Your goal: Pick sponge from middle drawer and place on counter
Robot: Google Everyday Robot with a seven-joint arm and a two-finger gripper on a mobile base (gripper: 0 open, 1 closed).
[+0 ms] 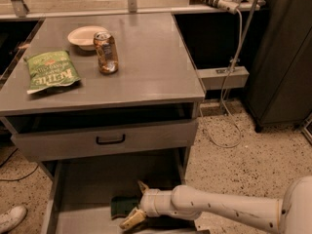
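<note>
The pincer (138, 204) sits spread low in the middle drawer (92, 179), tips flanking only the near edge of the sponge (120, 206), so a shallow bite could let it slip free during the lift toward the bench (151, 67).

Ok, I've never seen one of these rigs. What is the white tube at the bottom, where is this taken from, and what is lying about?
The white tube is the robot's single arm, reaching in from the lower right. At its end is the two-finger gripper, down in the wide grey metal middle drawer, which is pulled out. The gripper is open, apparently either side of the small dark green sponge, which lies on the drawer floor. The one camera looks down from above; its mount is not known. On the flat grey metal counter sit a green chip bag, a drink can and a pale bowl.
</note>
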